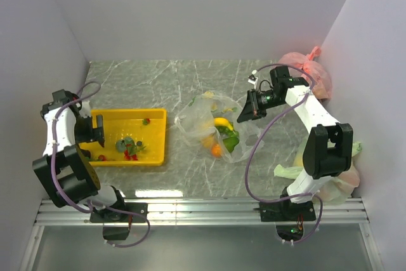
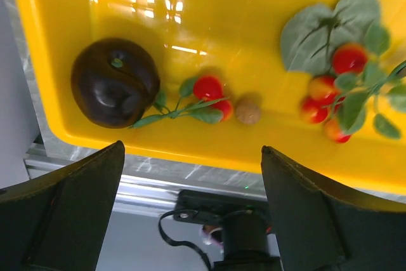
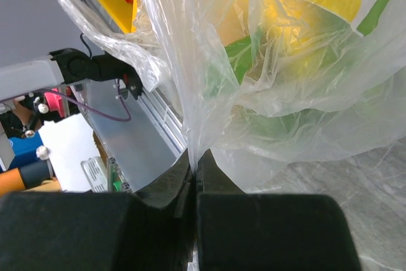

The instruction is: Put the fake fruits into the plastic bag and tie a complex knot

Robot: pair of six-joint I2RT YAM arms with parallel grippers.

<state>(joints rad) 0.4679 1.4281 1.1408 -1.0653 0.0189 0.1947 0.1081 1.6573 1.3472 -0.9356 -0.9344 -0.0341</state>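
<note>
The transparent plastic bag [image 1: 204,120] lies open at the table's middle with a yellow banana [image 1: 222,122], an orange [image 1: 216,150] and a green fruit [image 1: 231,139] inside. My right gripper [image 1: 244,112] is shut on the bag's right edge film [image 3: 190,99]; its jaws [image 3: 195,155] pinch the film, with yellow and green shapes behind it. My left gripper [image 1: 97,129] hangs open and empty over the left end of the yellow tray [image 1: 158,117]. In the left wrist view, the open gripper [image 2: 192,152] is above red berries [image 2: 207,87], a dark round fruit [image 2: 114,90] and a berry cluster [image 2: 333,90].
A pink knotted bag [image 1: 309,71] lies at the back right against the wall. Pale green bags [image 1: 342,172] sit by the right arm's base. A small tan ball [image 2: 248,111] is in the tray. Walls close in left, back and right.
</note>
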